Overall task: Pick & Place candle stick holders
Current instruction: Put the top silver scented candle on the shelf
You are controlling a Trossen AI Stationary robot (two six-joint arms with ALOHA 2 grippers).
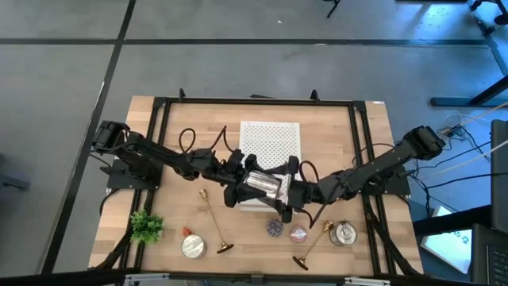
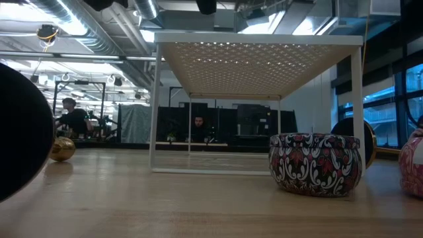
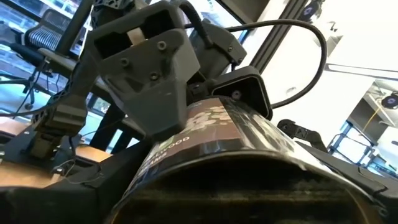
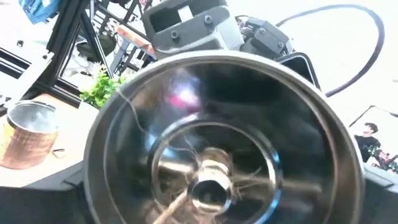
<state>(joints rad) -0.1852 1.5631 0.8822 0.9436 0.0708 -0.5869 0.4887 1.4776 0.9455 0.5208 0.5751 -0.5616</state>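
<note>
Two gold candle stick holders (image 1: pixel 213 222) (image 1: pixel 312 245) are lying on the worktop (image 1: pixel 140 127) at the lower middle of the high view, not yet picked up. Both end effectors, left (image 1: pixel 238 184) and right (image 1: pixel 287 193), are meeting at a shiny tin (image 1: pixel 264 187) mid-frame; I cannot tell their grip.

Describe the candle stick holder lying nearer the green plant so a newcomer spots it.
On the wooden table, find the green plant on the left arm's side. Beside the round silver tin next to it, the candle stick holder lies flat: a thin gold stem with a flared base. Its twin lies on the right arm's side, by the pink disc.
</note>
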